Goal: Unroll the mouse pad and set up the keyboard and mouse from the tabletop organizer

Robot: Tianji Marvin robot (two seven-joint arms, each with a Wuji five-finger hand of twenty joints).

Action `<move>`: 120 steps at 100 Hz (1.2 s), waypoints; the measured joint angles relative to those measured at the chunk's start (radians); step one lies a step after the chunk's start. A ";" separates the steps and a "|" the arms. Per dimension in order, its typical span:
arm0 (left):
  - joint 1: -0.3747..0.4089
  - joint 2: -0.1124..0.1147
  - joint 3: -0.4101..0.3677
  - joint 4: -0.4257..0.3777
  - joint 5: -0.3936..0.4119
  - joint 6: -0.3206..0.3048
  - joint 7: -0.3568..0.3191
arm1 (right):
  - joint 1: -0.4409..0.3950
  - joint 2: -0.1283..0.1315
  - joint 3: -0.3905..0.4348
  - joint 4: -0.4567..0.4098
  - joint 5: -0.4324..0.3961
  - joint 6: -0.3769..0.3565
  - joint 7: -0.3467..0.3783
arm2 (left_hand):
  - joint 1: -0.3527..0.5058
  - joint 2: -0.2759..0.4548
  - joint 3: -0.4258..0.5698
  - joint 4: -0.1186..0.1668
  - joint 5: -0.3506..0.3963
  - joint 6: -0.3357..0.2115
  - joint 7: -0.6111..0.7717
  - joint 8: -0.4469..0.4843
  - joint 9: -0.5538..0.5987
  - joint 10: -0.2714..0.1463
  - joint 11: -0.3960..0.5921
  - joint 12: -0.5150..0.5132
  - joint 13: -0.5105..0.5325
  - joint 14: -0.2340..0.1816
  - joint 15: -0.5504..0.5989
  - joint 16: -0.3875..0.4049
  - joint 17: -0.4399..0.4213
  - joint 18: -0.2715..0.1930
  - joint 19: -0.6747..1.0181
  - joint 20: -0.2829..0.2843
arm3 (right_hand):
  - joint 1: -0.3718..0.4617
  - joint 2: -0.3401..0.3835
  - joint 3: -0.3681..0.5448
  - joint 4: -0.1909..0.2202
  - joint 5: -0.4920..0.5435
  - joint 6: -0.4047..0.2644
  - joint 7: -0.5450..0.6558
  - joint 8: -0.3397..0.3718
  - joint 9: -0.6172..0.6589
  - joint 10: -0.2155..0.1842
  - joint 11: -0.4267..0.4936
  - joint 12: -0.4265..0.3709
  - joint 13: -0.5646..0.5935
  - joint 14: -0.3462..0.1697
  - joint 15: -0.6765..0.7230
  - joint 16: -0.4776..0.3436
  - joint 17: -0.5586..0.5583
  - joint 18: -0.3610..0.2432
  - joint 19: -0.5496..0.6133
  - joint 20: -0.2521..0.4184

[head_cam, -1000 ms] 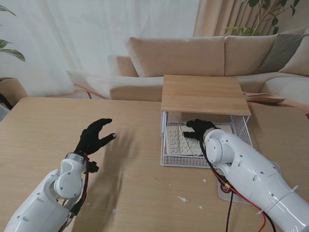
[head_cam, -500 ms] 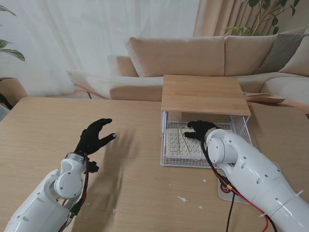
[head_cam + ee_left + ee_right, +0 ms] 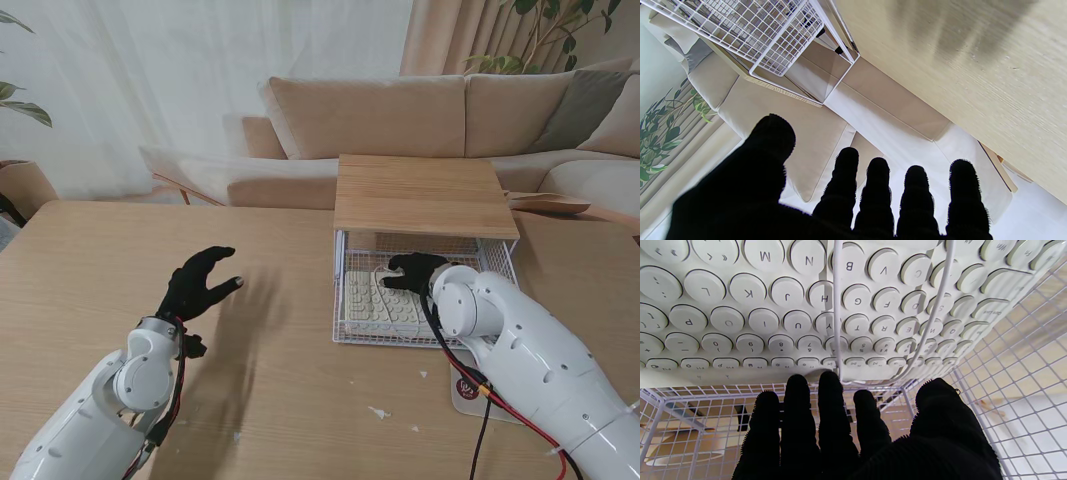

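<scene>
The organizer is a white wire basket (image 3: 341,300) under a wooden top (image 3: 425,195), standing on the table to my right. A cream keyboard (image 3: 372,301) with round keys (image 3: 786,293) lies flat inside it, and a white cable (image 3: 836,306) runs across the keys. My right hand (image 3: 414,270) reaches into the basket over the keyboard. Its fingers (image 3: 830,413) are straight and hold nothing, with their tips at the keyboard's far edge beside the cable. My left hand (image 3: 198,281) hovers open over bare table, fingers (image 3: 877,193) spread. I cannot make out a mouse.
A white flat object (image 3: 462,392) with a red mark lies on the table nearer to me than the basket, partly under my right arm. Small white scraps (image 3: 378,411) dot the wood. A beige sofa (image 3: 400,115) stands beyond the table's far edge.
My right hand has shifted a little to the right inside the basket, and its forearm has shifted with it. The left hand has stayed put.
</scene>
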 measured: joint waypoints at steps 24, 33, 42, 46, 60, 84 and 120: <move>0.042 0.011 -0.012 -0.074 0.044 -0.048 -0.017 | -0.053 0.003 0.068 -0.048 -0.044 -0.106 0.024 | 0.019 -0.092 0.057 0.000 0.028 -0.081 0.001 0.000 0.000 0.012 -0.011 0.000 -0.002 0.014 -0.001 0.015 0.000 0.001 -0.005 0.000 | 0.000 -0.002 0.000 0.000 0.000 -0.012 0.000 0.000 -0.048 -0.011 -0.003 0.000 0.000 -0.013 0.003 0.003 -0.011 0.000 0.000 0.000; 0.056 0.025 -0.010 -0.111 0.162 -0.091 -0.046 | -0.060 0.006 0.084 -0.055 -0.046 -0.135 0.024 | 0.004 -0.142 0.092 0.000 0.028 -0.105 0.001 0.000 -0.004 0.012 -0.036 -0.015 -0.004 0.015 -0.001 0.022 -0.003 0.003 -0.005 0.003 | 0.000 -0.013 0.000 0.000 0.000 -0.022 0.005 0.000 -0.086 -0.017 -0.005 -0.001 -0.011 -0.023 -0.015 -0.003 -0.015 0.000 0.000 0.000; 0.056 0.045 -0.002 -0.149 0.189 -0.103 -0.125 | -0.067 0.006 0.099 -0.054 -0.047 -0.176 0.001 | -0.004 -0.180 0.103 0.000 0.028 -0.107 0.002 0.002 -0.006 0.012 -0.062 -0.035 -0.007 0.015 -0.014 0.023 -0.003 0.003 -0.005 0.012 | 0.000 -0.051 0.001 0.021 0.000 -0.022 0.009 0.000 -0.087 -0.027 -0.006 -0.001 -0.012 -0.033 -0.034 -0.013 -0.015 -0.001 0.000 0.000; 0.054 0.052 0.006 -0.162 0.191 -0.111 -0.127 | -0.070 0.006 0.105 -0.047 -0.054 -0.216 -0.038 | -0.004 -0.192 0.107 0.000 0.021 -0.107 0.003 0.002 -0.007 0.012 -0.072 -0.038 -0.008 0.015 -0.015 0.023 -0.003 0.003 -0.003 0.014 | 0.000 -0.052 0.001 0.021 0.000 -0.024 0.009 0.000 -0.099 -0.028 -0.008 -0.004 -0.015 -0.041 -0.048 -0.024 -0.016 -0.005 0.000 -0.003; 0.017 0.066 0.070 -0.178 0.209 -0.136 -0.112 | -0.068 0.006 0.111 -0.032 -0.087 -0.241 -0.043 | -0.017 -0.232 0.124 0.000 -0.014 -0.106 0.011 0.009 -0.016 0.012 -0.099 -0.050 -0.009 0.014 -0.037 0.023 -0.003 0.003 -0.001 0.020 | -0.065 -0.114 0.152 0.021 0.000 -0.033 0.009 0.000 -0.121 -0.039 -0.033 -0.018 -0.047 -0.058 -0.088 -0.042 -0.029 -0.008 0.000 -0.047; -0.078 0.076 0.175 -0.172 0.287 -0.191 -0.160 | -0.029 0.010 0.083 0.028 -0.077 -0.224 -0.026 | -0.047 -0.271 0.126 0.000 -0.062 -0.099 0.014 0.010 -0.020 0.012 -0.125 -0.061 -0.009 0.011 -0.048 0.025 -0.003 0.003 0.023 0.028 | -0.137 -0.195 0.320 0.021 0.000 -0.033 0.009 0.000 -0.149 -0.040 -0.046 -0.028 -0.059 -0.070 -0.110 -0.051 -0.038 -0.027 0.000 -0.071; -0.157 0.065 0.300 -0.092 0.280 -0.144 -0.127 | 0.064 0.011 -0.015 0.150 -0.048 -0.227 -0.042 | -0.054 -0.272 0.137 0.000 -0.064 -0.098 0.015 0.011 -0.030 0.012 -0.150 -0.060 -0.011 0.011 -0.052 0.036 -0.003 -0.001 0.023 0.028 | -0.178 -0.212 0.348 0.021 -0.007 -0.033 0.009 0.000 -0.184 -0.053 -0.060 -0.032 -0.072 -0.084 -0.125 -0.062 -0.049 -0.040 -0.035 -0.095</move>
